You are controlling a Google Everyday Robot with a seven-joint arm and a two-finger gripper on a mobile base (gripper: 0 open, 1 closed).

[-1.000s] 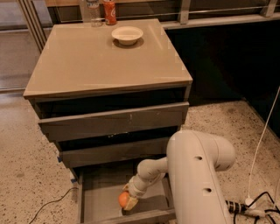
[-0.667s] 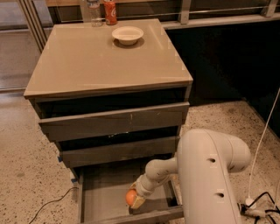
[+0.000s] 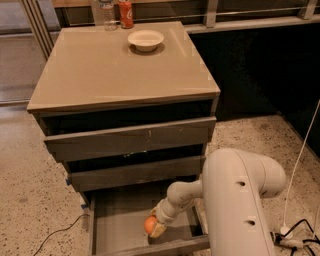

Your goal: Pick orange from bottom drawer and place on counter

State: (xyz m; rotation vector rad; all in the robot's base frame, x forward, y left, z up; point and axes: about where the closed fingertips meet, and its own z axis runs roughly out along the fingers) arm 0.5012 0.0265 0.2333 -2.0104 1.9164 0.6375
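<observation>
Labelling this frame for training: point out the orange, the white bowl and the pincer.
orange (image 3: 149,224): camera view, its left face.
white bowl (image 3: 145,46): camera view, its front wall.
pincer (image 3: 156,228): camera view, its tip, at the orange in the bottom drawer (image 3: 117,220).

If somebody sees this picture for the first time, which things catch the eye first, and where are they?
The big white robot arm fills the lower right and reaches into the open bottom drawer. There its tool sits right at a small orange, bright on the grey drawer floor. On the shiny tan counter, a white bowl stands near the far edge, a red can behind it to the left.
</observation>
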